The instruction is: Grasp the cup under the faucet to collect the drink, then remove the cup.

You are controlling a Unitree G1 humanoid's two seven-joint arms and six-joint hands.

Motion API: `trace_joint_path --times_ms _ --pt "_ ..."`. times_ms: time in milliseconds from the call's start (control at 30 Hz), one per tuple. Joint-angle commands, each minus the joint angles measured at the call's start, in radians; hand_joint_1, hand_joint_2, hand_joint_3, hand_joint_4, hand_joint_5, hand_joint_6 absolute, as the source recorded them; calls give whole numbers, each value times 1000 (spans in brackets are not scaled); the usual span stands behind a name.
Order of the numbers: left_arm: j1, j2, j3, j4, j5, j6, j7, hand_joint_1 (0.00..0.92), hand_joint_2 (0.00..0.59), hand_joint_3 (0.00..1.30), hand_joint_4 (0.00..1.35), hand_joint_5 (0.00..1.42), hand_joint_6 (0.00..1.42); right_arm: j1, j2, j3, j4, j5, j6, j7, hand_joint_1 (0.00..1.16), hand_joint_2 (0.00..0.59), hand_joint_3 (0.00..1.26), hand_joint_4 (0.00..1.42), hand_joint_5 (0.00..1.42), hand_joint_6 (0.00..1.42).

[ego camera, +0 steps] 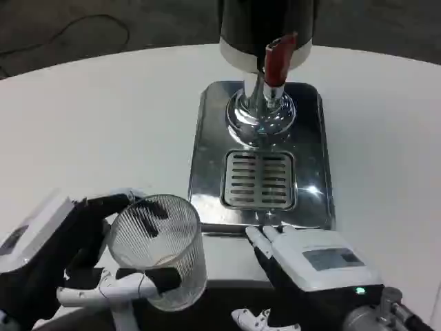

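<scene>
Nearest: left hand (65, 265) wraps the ribbed clear cup (160, 248), fingers curled round its side, thumb across the lower front; cup upright & seemingly empty, at the table's near edge, w/ mouth up to take liquid. Just right of it, right hand (303, 265) hovers back-up above the table; fingertips (258, 236) together, pointing at the front lip of the steel drip tray (207, 138), holding nothing, prob. waiting for the lever. Further: slotted grate (259, 179), clear of objects, so room for the cup. Behind & above it, chrome faucet base (260, 114) w/ red tap handle (275, 62). White table (103, 124) is open to the left; path to the grate runs up-right over the tray lip.
</scene>
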Motion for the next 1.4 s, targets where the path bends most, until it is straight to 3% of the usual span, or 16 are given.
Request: trace_joint_path --times_ms 33,933,1400 --pt "-17 3 6 1 -8 -21 5 479 215 1061 1269 1424 1424 -12 8 -2 -24 -17 -13 9 259 393 0 0 0 0" --pt "-46 9 3 28 -6 -23 3 479 215 1061 1269 1424 1424 -32 28 4 -2 -20 -11 27 277 389 0 0 0 0" --pt "-206 -5 -53 166 30 -18 27 484 210 1061 1269 1424 1424 15 48 -27 -52 -4 -2 2 277 389 0 0 0 0"
